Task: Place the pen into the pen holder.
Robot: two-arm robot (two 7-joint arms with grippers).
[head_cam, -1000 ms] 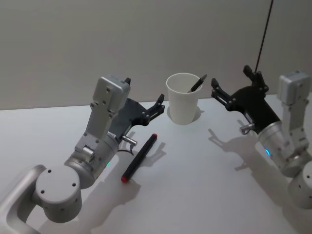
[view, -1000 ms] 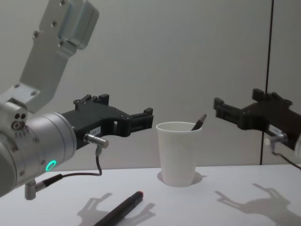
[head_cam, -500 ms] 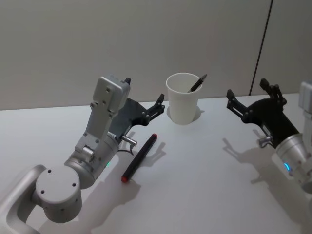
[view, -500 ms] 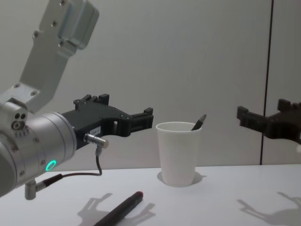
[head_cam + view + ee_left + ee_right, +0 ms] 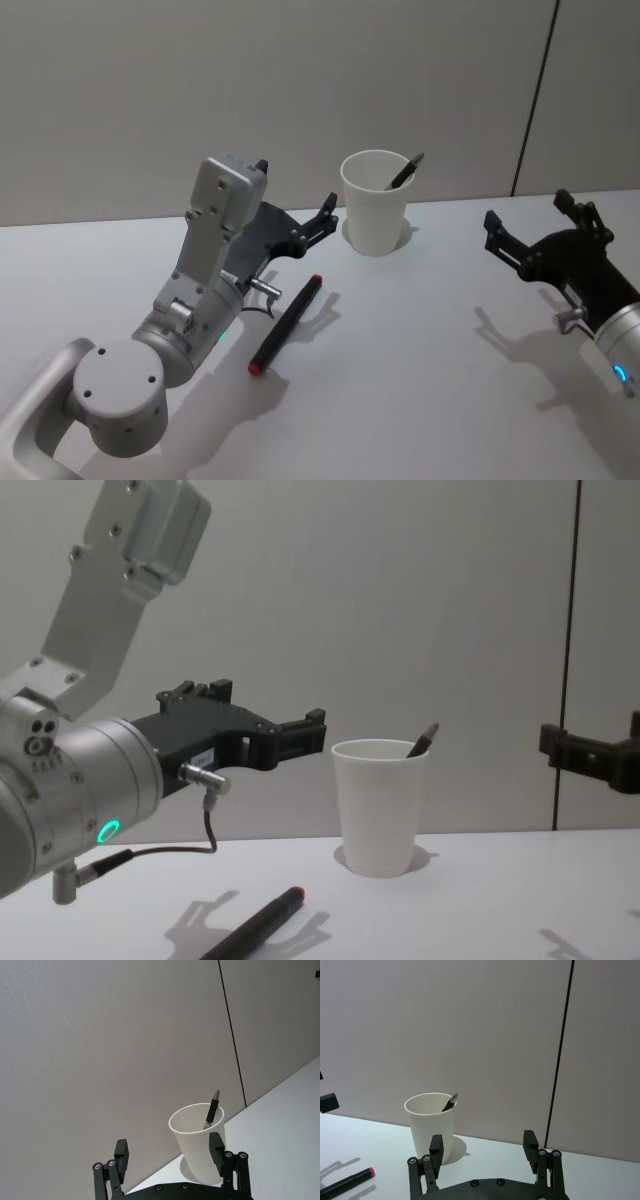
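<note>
Tabletop [image 5: 420, 380], white, runs across the lower part of your head view, and nearest on it, lower left of centre, you have a black marker [image 5: 287, 323] with red at both ends, lying flat and slanted up toward the right. Your left gripper [image 5: 296, 190] hangs above the marker's far end, at middle left of the frame, jaws spread wide with nothing between them. Your right gripper [image 5: 527, 210] sits at the right edge, raised off the table and well apart from the cup, and it too is spread and empty. Farther back, at upper centre, the pen holder [image 5: 375, 205] stands upright on the table, a white paper cup. The pen [image 5: 404, 171] is inside it, a dark one leaning against the right side of the rim, its tip poking out above. Behind the cup you see a plain grey wall [image 5: 200, 80].
</note>
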